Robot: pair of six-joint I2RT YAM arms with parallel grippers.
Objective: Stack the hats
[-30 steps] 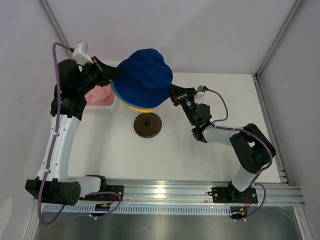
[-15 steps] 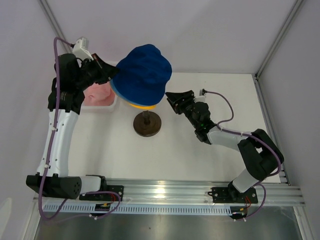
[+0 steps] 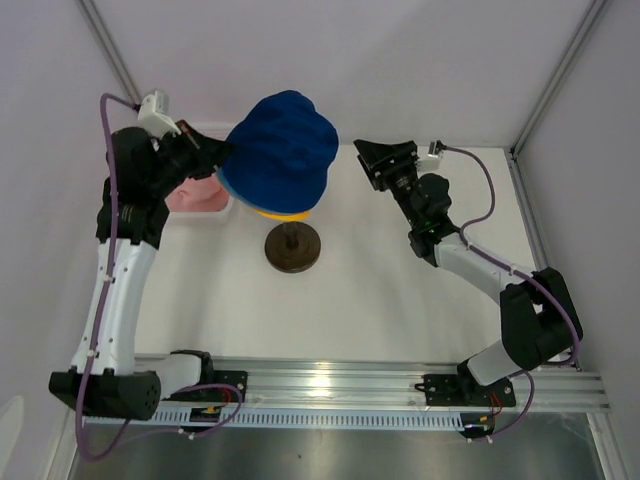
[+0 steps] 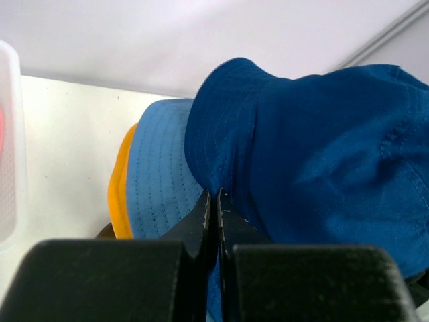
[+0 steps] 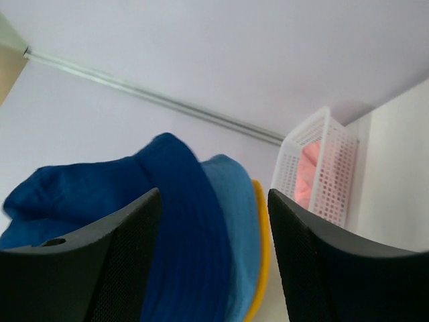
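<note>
A navy hat [image 3: 280, 150] sits on top of a light blue hat [image 4: 157, 181] and a yellow hat [image 3: 275, 212], all piled on the stand. My left gripper [image 4: 214, 194] is shut on the navy hat's left brim; from above, the left gripper [image 3: 218, 157] sits at that edge. My right gripper [image 3: 372, 160] is open to the right of the pile, clear of it. In the right wrist view the right gripper [image 5: 214, 201] frames the three brims with nothing between its fingers. A pink hat [image 3: 195, 192] lies in the basket.
The white mesh basket [image 3: 222, 208] stands at the back left, behind my left arm. The dark round base [image 3: 293, 247] of the stand is under the pile; the head itself is hidden by the hats. Grey walls close in the back and sides.
My right gripper opened, let go of the navy brim and drew back to the right and farther away. The left gripper stayed at the left brim; the pile leaned slightly left.
</note>
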